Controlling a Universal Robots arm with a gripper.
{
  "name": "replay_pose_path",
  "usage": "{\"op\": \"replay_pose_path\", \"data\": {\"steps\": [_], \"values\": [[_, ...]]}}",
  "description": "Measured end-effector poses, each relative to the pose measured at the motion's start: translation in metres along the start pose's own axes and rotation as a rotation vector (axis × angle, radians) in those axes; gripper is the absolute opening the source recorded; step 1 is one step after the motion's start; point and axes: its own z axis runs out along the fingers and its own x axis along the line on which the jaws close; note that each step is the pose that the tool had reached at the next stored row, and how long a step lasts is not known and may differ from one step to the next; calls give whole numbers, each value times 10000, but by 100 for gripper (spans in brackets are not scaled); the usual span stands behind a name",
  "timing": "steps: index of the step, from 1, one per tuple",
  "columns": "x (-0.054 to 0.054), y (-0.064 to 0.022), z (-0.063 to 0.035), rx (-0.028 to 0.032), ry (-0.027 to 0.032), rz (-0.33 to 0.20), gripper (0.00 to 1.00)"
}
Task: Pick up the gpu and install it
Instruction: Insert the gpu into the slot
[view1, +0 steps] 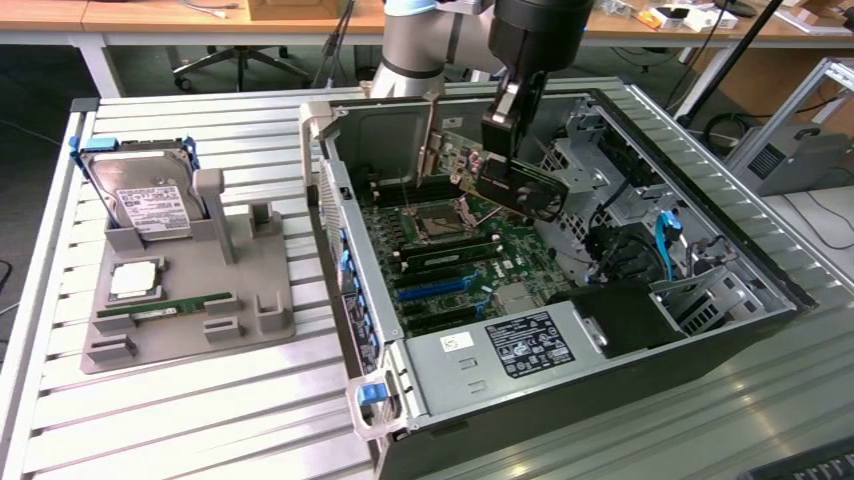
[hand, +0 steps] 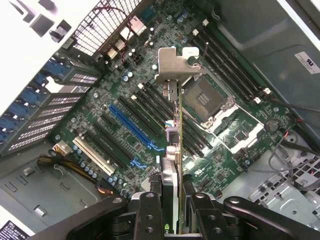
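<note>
A slatted surface (view1: 200, 400) carried an open computer case (view1: 534, 430). Above its motherboard (hand: 125, 95) hung the gripper (view1: 502, 130), jaws clamped on the gpu (hand: 176, 125). The card stood on its thin edge, long axis running from the jaws to its silver bracket (hand: 175, 62), which apparently faced the case's rear.

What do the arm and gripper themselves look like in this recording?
The arm is a silver-grey tube with a light blue ring at its joint, leading into a thick black cylindrical wrist section. The gripper is black, with two flat matte fingers fastened by small round screws.
</note>
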Motion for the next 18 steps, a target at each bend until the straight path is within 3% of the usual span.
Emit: {"op": "replay_pose_path", "data": {"steps": [18], "values": [[0,0,1,24,-29,-542,27]]}}
